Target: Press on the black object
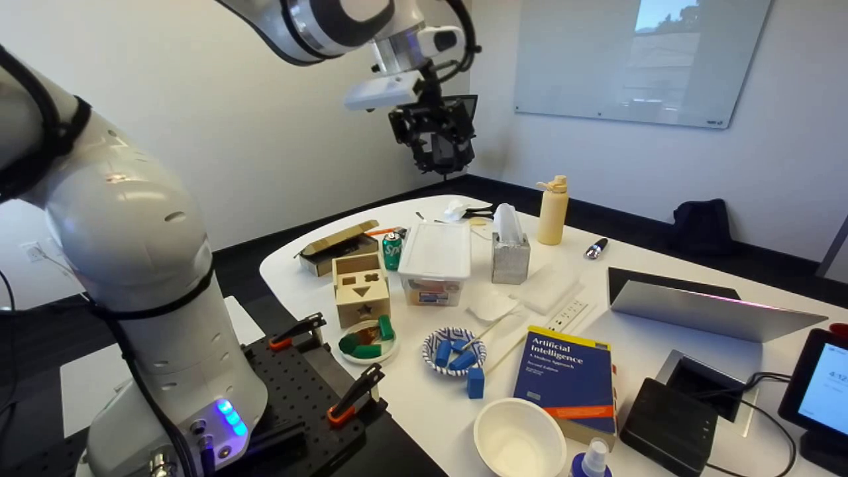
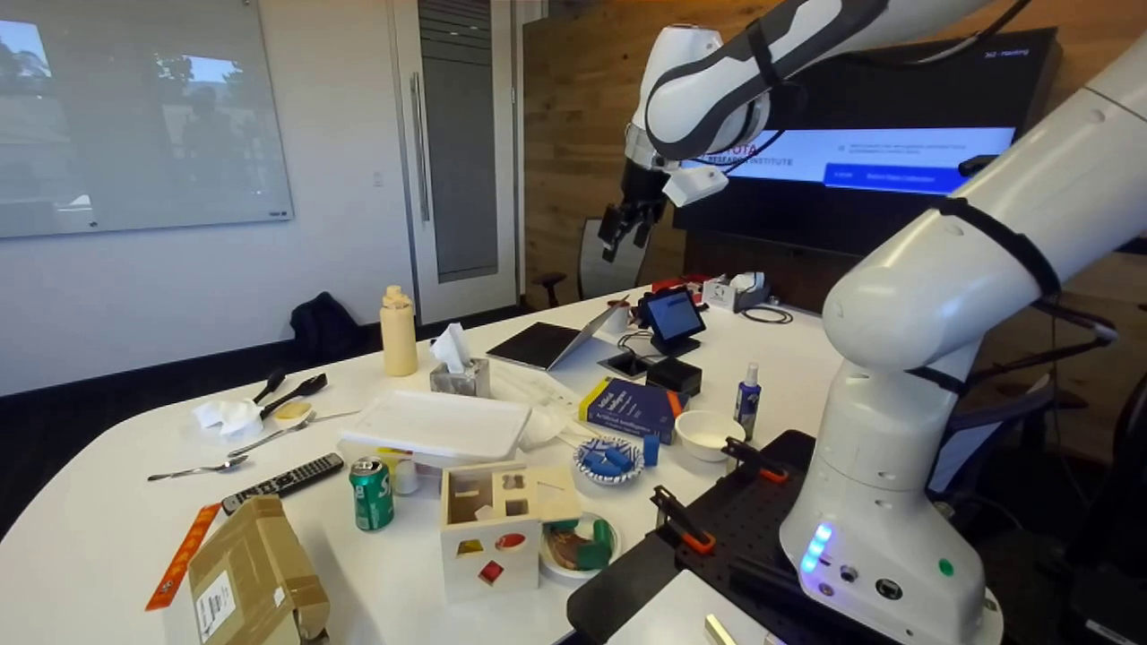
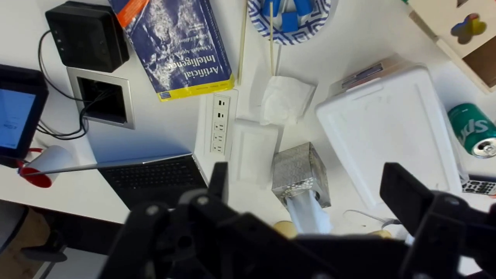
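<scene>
Pressing squarely on the boxy matte-black block [image 3: 86,38], inside the white counter's [image 2: 99,520] edges, likely needs the spread, empty black tool [image 3: 305,176] closed.

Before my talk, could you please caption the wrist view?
Open tool above a cluttered table, black block beside blue book.

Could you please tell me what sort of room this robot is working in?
Probably an office meeting room: there is a whiteboard, a large wall screen and a big table with power outlets.
</scene>
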Controlling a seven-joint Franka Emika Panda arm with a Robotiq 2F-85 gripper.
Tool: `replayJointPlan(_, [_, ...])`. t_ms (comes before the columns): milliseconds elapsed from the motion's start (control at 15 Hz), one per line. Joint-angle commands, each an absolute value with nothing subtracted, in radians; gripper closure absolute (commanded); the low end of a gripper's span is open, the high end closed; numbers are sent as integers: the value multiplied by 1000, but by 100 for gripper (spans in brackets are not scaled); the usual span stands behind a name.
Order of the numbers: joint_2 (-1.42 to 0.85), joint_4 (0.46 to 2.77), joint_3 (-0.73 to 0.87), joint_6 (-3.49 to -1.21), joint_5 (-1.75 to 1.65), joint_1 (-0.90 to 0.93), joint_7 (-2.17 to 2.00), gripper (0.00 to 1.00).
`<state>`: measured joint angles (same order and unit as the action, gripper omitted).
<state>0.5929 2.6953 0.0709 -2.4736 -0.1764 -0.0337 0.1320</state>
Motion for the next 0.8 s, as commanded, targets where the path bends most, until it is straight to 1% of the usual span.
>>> replayJointPlan(0, [337, 2552, 189, -2590, -143, -40, 275, 0])
replayJointPlan(200, [149, 2445, 298, -2671, -12, -15, 415, 0])
replayJointPlan(333, [29, 2362, 343, -2689, 140, -8, 554, 0])
replayJointPlan(467, [-87, 2264, 337, -2657, 317, -44, 722, 0])
replayJointPlan(533, [-147, 2212, 364, -2644, 391, -34, 793, 0])
replayJointPlan(733, [-336, 2049, 346, -2622, 494, -107, 891, 0])
